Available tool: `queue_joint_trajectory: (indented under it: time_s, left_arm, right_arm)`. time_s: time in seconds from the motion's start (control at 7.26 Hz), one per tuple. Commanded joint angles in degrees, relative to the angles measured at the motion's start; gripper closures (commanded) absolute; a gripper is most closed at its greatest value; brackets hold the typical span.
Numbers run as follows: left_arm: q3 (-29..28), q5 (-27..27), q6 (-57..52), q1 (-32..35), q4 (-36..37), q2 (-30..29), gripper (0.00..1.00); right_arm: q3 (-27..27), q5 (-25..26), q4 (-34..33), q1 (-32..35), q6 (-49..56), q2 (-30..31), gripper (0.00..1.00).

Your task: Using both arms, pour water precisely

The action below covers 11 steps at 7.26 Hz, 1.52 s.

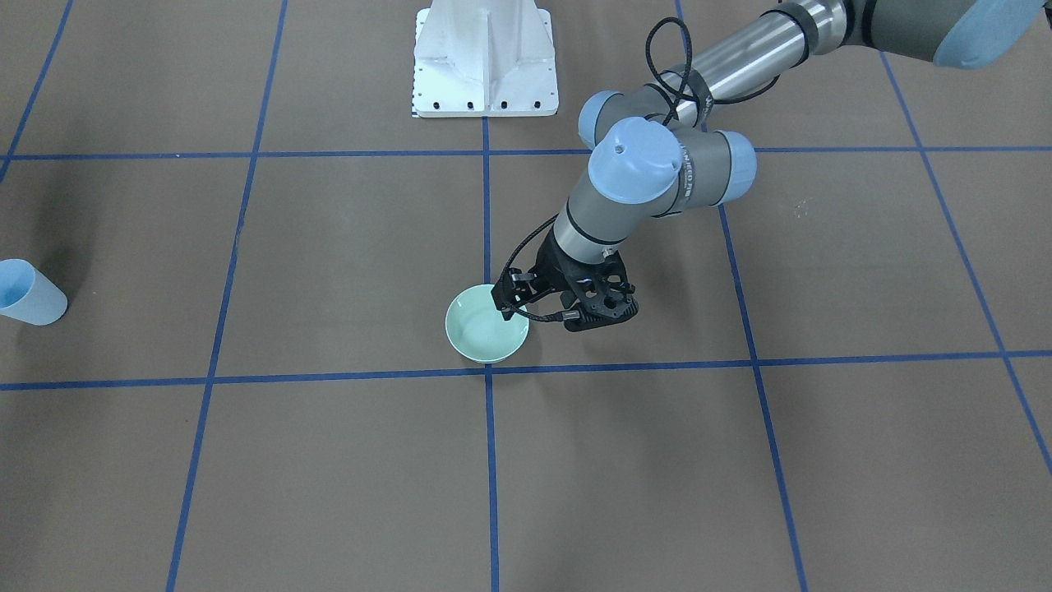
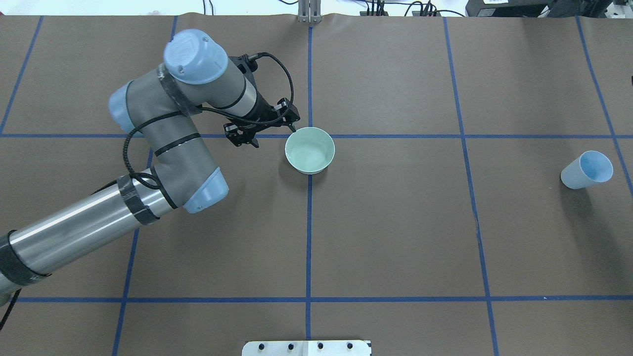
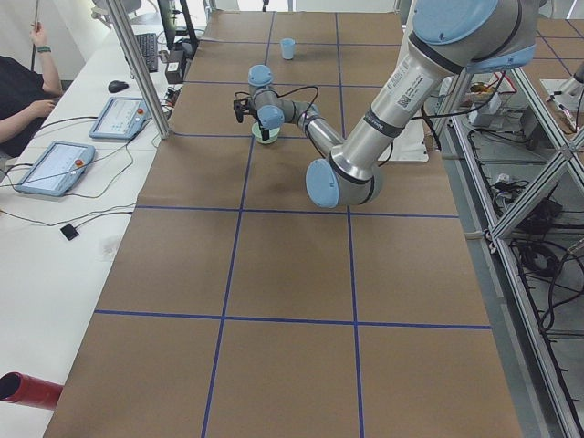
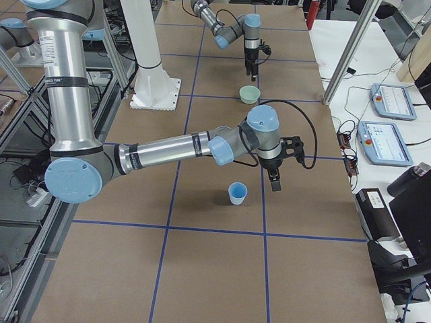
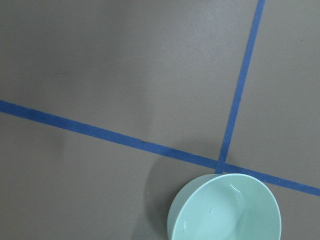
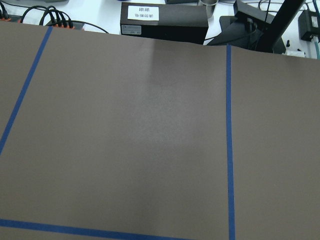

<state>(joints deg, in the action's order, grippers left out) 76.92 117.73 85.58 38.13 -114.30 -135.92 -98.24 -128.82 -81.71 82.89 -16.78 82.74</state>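
My left jaws hang just above the pale green bowl (image 2: 296, 143), at the rim on my left side. Their tips point down and I can see nothing caught between them. They stand wide open. I judge they are placed there so they can drop onto the rim and steady or lift the bowl. That wrist's camera has the bowl at the bottom edge of its view, beside a crossing of blue tape lines (image 5: 220, 162), which suits a descent off the bowl's centre.

The water (image 5: 225, 212) I read only as faint glints inside the bowl, and not with certainty.

My left arm (image 2: 163, 148) folds in from its side of the counter (image 2: 395, 222) to reach the middle. My right jaws show only in a side view, pointing down near the pale blue cup (image 4: 237, 194) and apart from it. Whether they are parted I cannot tell. The cup stands upright, well apart from the bowl. I think it is within reach of my right arm (image 4: 168, 149), so that each arm takes one vessel.
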Motion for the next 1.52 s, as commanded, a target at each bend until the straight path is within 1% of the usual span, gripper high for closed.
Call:
queue_joint_trajectory:
  time_s: [0.0, 0.14, 0.28, 0.41, 0.55, 0.69, 0.96, 1.1, 1.38]
  left_arm:
    - [-4.4, -2.5, 0.0, -1.8, -0.9, -2.0, 0.00]
    - [-6.0, -3.1, 0.1, -2.6, -2.4, -2.1, 0.01]
    - [-6.3, -3.2, 0.2, -3.1, -2.3, -2.2, 0.10]
    - [-6.6, -3.2, 0.1, -3.1, -2.4, -2.2, 0.31]
    - [-6.6, -3.2, 0.0, -3.1, -2.3, -2.2, 0.69]
    - [-6.6, -3.2, -0.1, -3.1, -2.2, -2.2, 1.00]
    - [-6.3, -2.9, -0.5, -2.4, -1.9, -2.1, 1.00]
    - [-5.6, -0.8, -0.5, -0.3, -1.1, -2.8, 1.00]
    - [-1.4, 9.8, -0.7, 7.9, 0.0, -1.4, 1.00]
  right_arm:
    - [0.2, -0.6, -12.8, 1.4, 9.5, -3.7, 0.00]
    - [0.2, -0.6, -12.9, 1.5, 9.8, -3.6, 0.00]
    - [0.2, -0.6, -12.9, 1.4, 9.8, -3.6, 0.00]
    - [0.3, -0.6, -12.9, 1.4, 9.8, -3.6, 0.00]
    - [0.0, -0.6, -12.9, 1.5, 9.8, -3.3, 0.00]
    - [0.0, -0.6, -12.9, 1.4, 9.8, -3.2, 0.00]
    - [-0.1, -0.6, -12.9, 1.5, 9.8, -3.8, 0.00]
    - [-0.1, -0.6, -12.9, 1.5, 9.9, -3.9, 0.00]
    - [-1.3, -0.7, -12.7, 1.6, 9.8, -3.7, 0.00]
